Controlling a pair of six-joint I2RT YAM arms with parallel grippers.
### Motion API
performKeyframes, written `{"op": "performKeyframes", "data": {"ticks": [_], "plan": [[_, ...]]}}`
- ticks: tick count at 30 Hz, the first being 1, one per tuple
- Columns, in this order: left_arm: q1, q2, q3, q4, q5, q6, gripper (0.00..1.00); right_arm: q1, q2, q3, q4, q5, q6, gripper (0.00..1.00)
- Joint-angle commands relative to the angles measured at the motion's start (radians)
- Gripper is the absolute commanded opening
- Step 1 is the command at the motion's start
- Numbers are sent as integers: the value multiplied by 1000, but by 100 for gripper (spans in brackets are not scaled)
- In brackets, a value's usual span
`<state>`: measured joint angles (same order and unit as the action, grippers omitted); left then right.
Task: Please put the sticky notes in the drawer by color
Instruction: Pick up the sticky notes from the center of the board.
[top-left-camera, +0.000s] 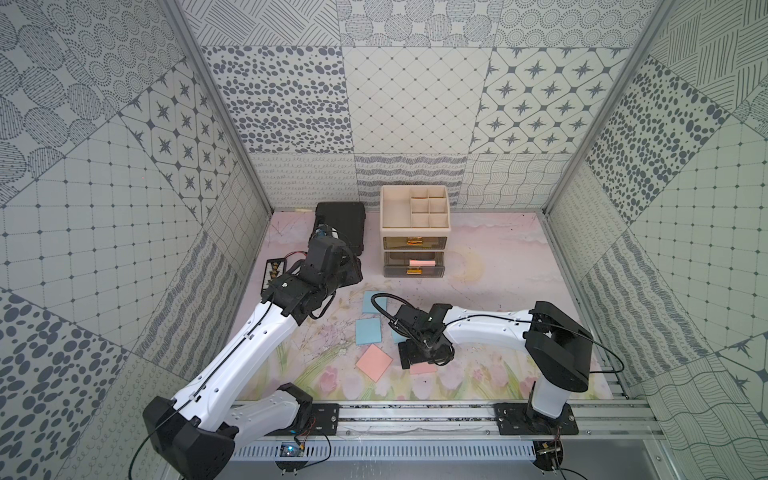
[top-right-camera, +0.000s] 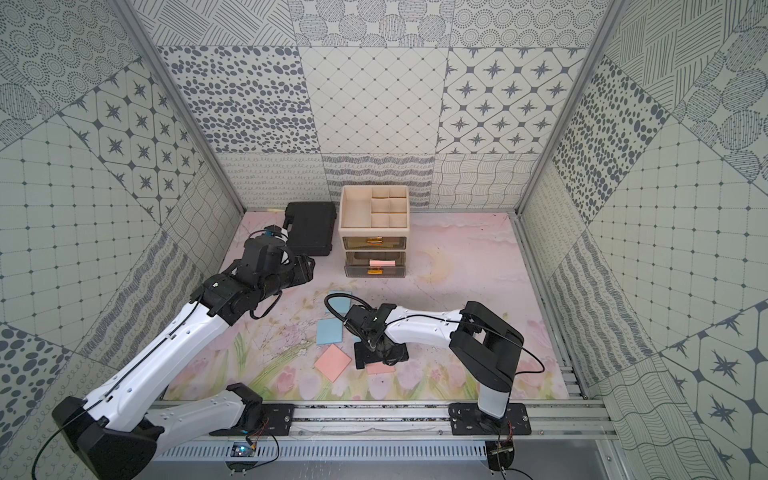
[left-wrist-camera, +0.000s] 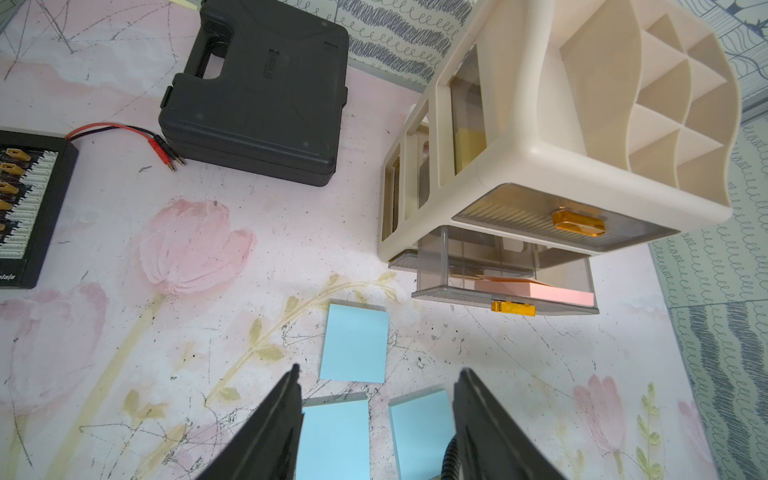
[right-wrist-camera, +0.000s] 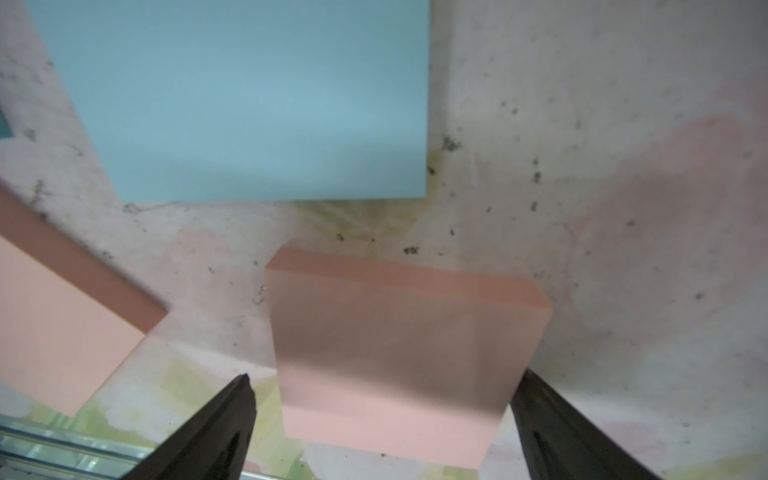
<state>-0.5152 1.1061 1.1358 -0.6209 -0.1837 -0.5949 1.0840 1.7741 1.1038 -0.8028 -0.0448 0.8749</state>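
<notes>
— Right gripper (right-wrist-camera: 385, 374), how's it standing?
— Jaws spread wide, straddling a loose pink pad (right-wrist-camera: 399, 345) on the mat (right-wrist-camera: 623, 249) (contact I can't tell). Left gripper (left-wrist-camera: 379, 368) half-open, empty, near blue notes (left-wrist-camera: 355, 343).
— Cabinet (left-wrist-camera: 540, 158)?
— Middle drawer (left-wrist-camera: 440, 266) pulled out, stored pink pad (left-wrist-camera: 540, 293) inside; yellow notes (left-wrist-camera: 469, 149) in the shut top drawer (left-wrist-camera: 519, 216).
</notes>
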Motion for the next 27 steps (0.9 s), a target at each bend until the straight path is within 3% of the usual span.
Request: {"op": "performKeyframes", "data": {"ticks": [1,8,19,23,27], "plan": [[3,2,3,-15,-10,-3,61,-4,23,22,28,2,-10,99],[3,-6,0,-14,-23,4,61,-4,66,46,-17,23,15,100],[3,-14,-13,-4,-25,4,62,8,109,69,-53,45,53,88],[3,-14,-16,-2,-26,7,62,11,117,78,-62,48,53,75],[3,-22,-20,0,-32,6,62,16,112,85,-74,62,57,71]]}}
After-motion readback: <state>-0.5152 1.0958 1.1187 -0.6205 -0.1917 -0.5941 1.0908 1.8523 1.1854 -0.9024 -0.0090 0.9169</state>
